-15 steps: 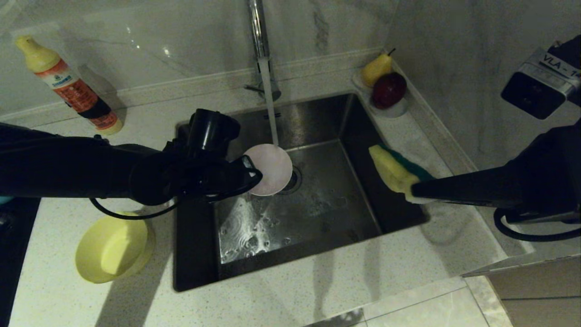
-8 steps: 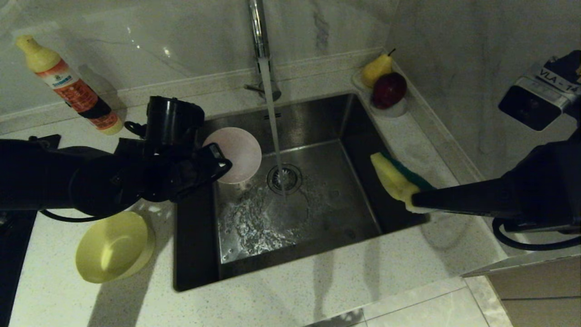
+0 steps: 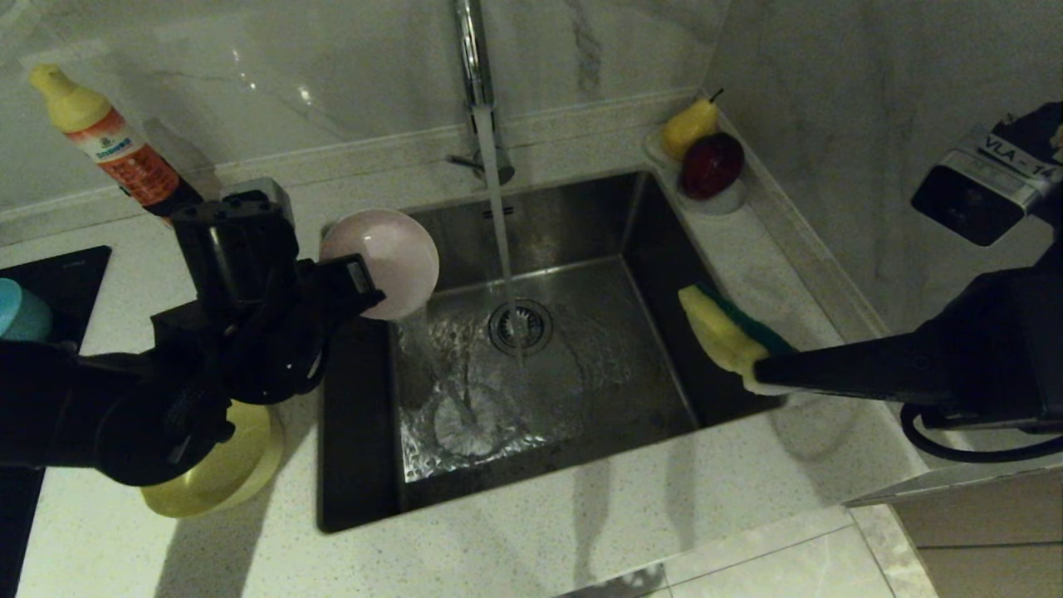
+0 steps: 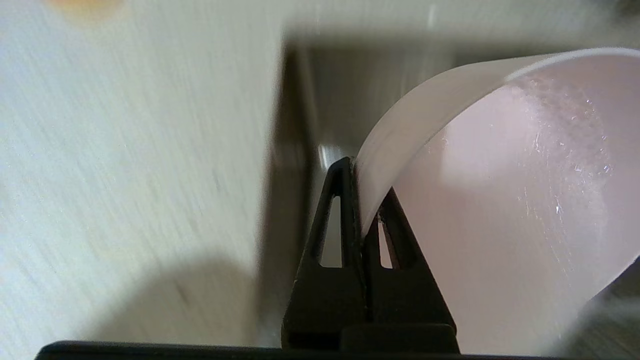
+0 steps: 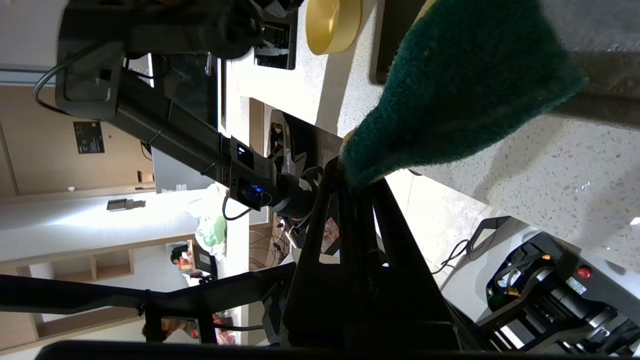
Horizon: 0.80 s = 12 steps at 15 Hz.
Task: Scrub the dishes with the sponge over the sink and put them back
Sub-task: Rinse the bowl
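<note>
My left gripper (image 3: 363, 281) (image 4: 362, 186) is shut on the rim of the pale pink bowl (image 3: 384, 259) (image 4: 500, 225). It holds the bowl tilted over the sink's (image 3: 598, 399) back left corner, and water runs off the bowl into the basin. The tap (image 3: 472, 58) is running onto the drain. At the sink's right edge my right gripper (image 3: 760, 365) (image 5: 357, 177) is shut on the sponge (image 3: 721, 325) (image 5: 460, 85), yellow side up. The yellow bowl (image 3: 228, 469) (image 5: 332, 22) sits on the counter left of the sink, partly behind my left arm. A light blue bowl (image 3: 18, 311) shows at the far left.
A detergent bottle (image 3: 108, 137) stands at the back left by the wall. A white dish with a pear and a red fruit (image 3: 706, 154) sits at the sink's back right corner. The black stove top (image 3: 50, 270) lies at the far left.
My left arm has drawn the pink bowl out of the water stream, left and back to the sink's corner, turning the wrist so the bowl tips. The right arm with the sponge has stayed put.
</note>
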Motion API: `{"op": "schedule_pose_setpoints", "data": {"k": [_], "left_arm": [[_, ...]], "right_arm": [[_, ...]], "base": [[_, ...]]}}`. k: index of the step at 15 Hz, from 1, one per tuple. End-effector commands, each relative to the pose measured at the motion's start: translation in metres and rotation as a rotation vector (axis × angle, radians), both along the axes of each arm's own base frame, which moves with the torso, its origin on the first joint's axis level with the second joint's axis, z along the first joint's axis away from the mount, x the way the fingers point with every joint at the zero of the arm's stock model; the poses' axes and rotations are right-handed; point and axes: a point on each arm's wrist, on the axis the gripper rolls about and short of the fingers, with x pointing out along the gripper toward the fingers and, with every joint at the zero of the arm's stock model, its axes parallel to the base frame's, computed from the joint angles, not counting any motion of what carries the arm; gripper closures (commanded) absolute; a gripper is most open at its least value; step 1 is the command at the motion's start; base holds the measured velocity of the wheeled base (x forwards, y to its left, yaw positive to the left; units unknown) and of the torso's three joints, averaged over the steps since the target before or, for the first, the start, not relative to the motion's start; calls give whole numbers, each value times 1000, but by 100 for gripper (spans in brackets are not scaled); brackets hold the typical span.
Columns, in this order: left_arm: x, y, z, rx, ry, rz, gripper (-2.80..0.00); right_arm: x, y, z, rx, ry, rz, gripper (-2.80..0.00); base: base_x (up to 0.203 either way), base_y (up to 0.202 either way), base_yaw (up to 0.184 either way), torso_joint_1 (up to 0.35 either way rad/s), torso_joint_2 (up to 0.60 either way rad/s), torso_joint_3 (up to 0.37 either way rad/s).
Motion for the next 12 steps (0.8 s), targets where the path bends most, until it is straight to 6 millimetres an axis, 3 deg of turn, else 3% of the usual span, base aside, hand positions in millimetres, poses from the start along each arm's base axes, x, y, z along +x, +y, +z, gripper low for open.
{"op": "schedule_pose_setpoints", "data": {"k": [1, 4, 6, 12], "left_arm": [[-2, 3, 1, 113, -157, 31, 0], [-4, 4, 3, 225, -232, 68, 0], [-10, 7, 15, 286, -331, 112, 0], [-10, 5, 10, 381, -332, 73, 0]], "right_arm": [[2, 1, 0, 1, 4, 9, 0], [2, 2, 0, 12, -6, 20, 0], [4, 1, -5, 12, 8, 31, 0], [11, 2, -11, 19, 12, 43, 0]], "base": [[0, 0, 0, 0, 0, 0], [0, 0, 0, 0, 0, 0], [0, 0, 0, 0, 0, 0], [0, 0, 0, 0, 0, 0]]}}
